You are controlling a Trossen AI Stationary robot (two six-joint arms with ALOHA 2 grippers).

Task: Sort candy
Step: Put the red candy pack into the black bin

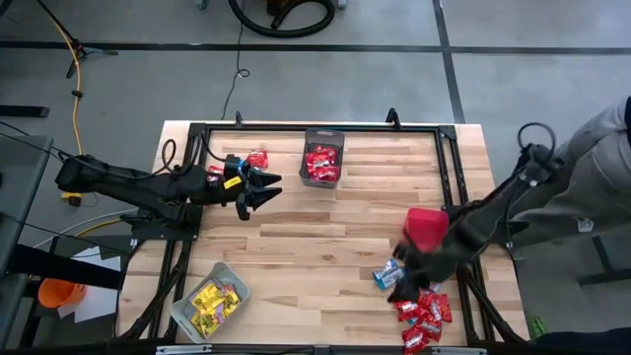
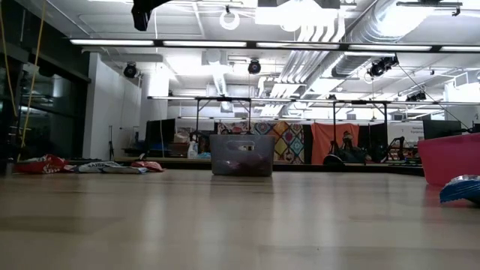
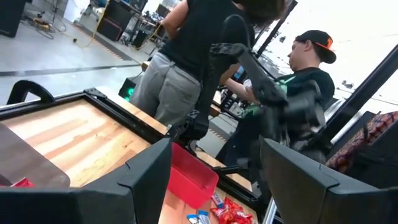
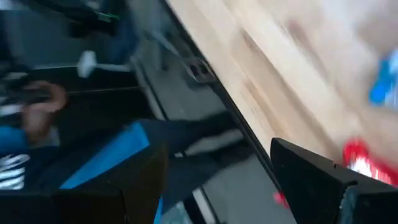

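Observation:
Red candy packets (image 1: 424, 318) lie heaped near the table's near right corner, with blue-and-white packets (image 1: 387, 274) beside them. My right gripper (image 1: 402, 286) hovers over this heap; in the right wrist view its fingers stand apart, with a red packet (image 4: 364, 163) and a blue one (image 4: 382, 87) off to one side. My left gripper (image 1: 260, 187) is open and raised above the table's far left part, holding nothing. A few red and blue packets (image 1: 254, 159) lie just beyond it. More red candy fills the dark mesh bin (image 1: 322, 158), and yellow candy fills the clear grey bin (image 1: 207, 301).
A red bin (image 1: 427, 227) stands at the right, just behind my right gripper. The mesh bin (image 2: 241, 155) sits at the far edge, the grey bin at the near left corner. The table's middle (image 1: 315, 247) is bare wood. People (image 3: 186, 56) stand beyond the right edge.

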